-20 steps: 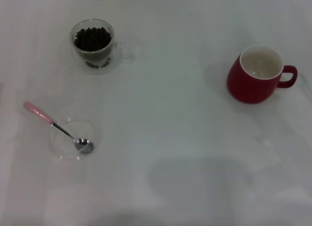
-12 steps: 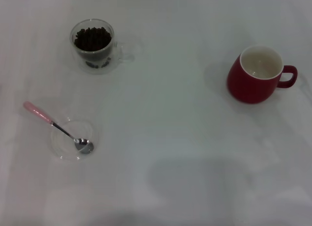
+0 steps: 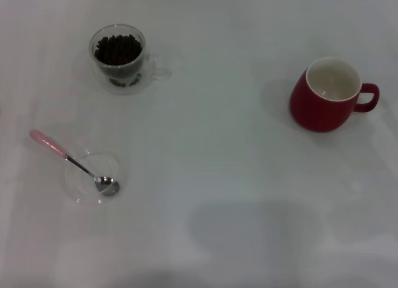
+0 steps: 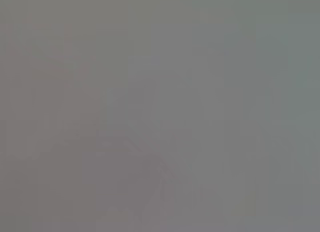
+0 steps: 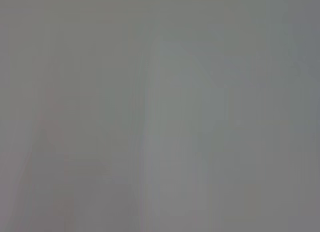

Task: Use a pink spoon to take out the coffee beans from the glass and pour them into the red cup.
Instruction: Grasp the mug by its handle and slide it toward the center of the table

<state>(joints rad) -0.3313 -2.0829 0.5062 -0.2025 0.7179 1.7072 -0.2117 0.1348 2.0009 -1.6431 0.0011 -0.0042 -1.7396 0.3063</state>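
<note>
A white desk [image 3: 224, 176] carries every piece of the coffee-bean job, and neither arm appears over it: the left gripper and the right gripper are out of the head view, and both wrist views show only a featureless grey, so how far either is open, or whether it holds anything, cannot be told. The red cup [image 3: 326, 96] stands upright toward the right edge, nearer the far side, its cream inside empty and its loop handle pointing at that edge; it looks heavy and stable, a wide target for pouring. The glass [image 3: 120, 58] stands near the far left corner, upright, handle turned toward the cup, well apart from it; it is thin-walled, light and probably slippery, likely to slide or tip if the scoop pushes sideways. A flat clear saucer [image 3: 92, 177] lies near the left edge, closer to the near side. On it rests the spoon [image 3: 71, 161], metal bowl on the saucer, pink handle reaching over the rim toward the left edge; stiff, light and slim, it is best pinched at that raised handle. The beans [image 3: 118, 48] fill the glass, loose and prone to roll off.
</note>
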